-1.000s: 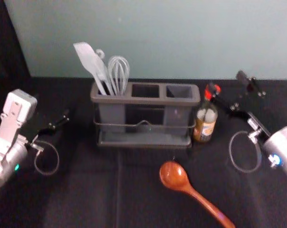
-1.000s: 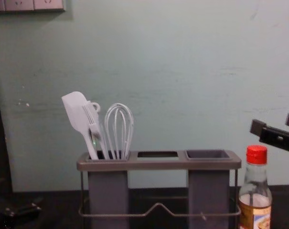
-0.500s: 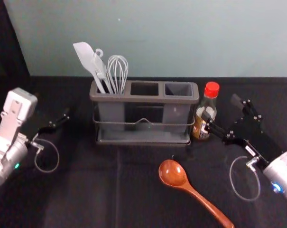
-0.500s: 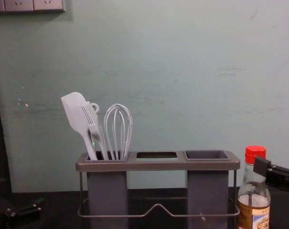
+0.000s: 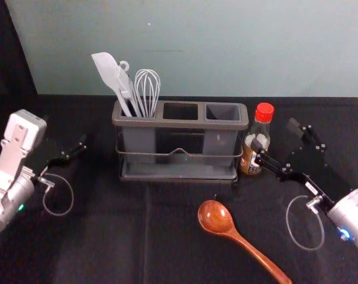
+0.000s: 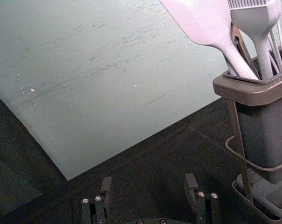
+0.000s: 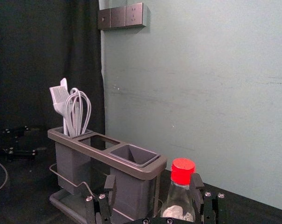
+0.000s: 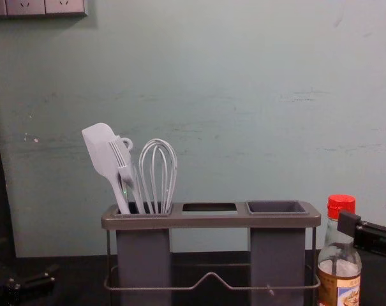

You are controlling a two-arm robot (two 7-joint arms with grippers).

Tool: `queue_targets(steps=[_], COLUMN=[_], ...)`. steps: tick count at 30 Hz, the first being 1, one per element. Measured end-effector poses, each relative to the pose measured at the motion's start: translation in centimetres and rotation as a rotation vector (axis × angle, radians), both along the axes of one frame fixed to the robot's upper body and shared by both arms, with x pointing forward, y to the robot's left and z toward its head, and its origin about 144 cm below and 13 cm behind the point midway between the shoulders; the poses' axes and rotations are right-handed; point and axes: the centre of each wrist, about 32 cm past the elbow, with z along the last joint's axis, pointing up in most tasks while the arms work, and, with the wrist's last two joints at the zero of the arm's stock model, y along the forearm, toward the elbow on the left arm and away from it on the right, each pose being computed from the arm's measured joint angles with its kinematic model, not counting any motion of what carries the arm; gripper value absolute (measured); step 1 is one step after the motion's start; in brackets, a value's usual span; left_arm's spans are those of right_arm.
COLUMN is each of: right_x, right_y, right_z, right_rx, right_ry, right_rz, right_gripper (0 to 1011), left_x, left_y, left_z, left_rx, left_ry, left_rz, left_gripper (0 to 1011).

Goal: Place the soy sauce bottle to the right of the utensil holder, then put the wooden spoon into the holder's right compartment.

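The soy sauce bottle (image 5: pixel 263 133) stood just right of the utensil holder (image 5: pixel 181 123), that step seemingly done; the right claw (image 7: pixel 154 184), wide beside it, needed backing clear before fetching the wooden spoon (image 5: pixel 232 232) from the near desk (image 5: pixel 102 248) (left claw (image 6: pixel 149 184) parked left, also wide).

Soy sauce bottle (image 5: pixel 261 131) partly behind right gripper (image 5: pixel 276 135), utensil holder's (image 5: pixel 180 123) base cropped in chest view
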Motion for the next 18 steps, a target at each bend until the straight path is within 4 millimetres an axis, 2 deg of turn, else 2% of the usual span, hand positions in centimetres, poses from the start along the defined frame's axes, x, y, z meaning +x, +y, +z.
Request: queue_targets(steps=[12,18], right_x=[-0.4,-1.7], right_y=[0.4,1.2], right_z=[0.2,1.8], right_rx=[-0.041,-0.105], right_ry=[0.011,0.103], right_rz=[0.000,0.005], right_gripper=[1004,1004], left_x=[0.0,0.0], left_y=[0.0,0.0], left_z=[0.0,0.0], left_rx=[0.000,0.000], left_ry=[0.000,0.000], left_rz=[0.000,0.000], left_gripper=[1000,1000])
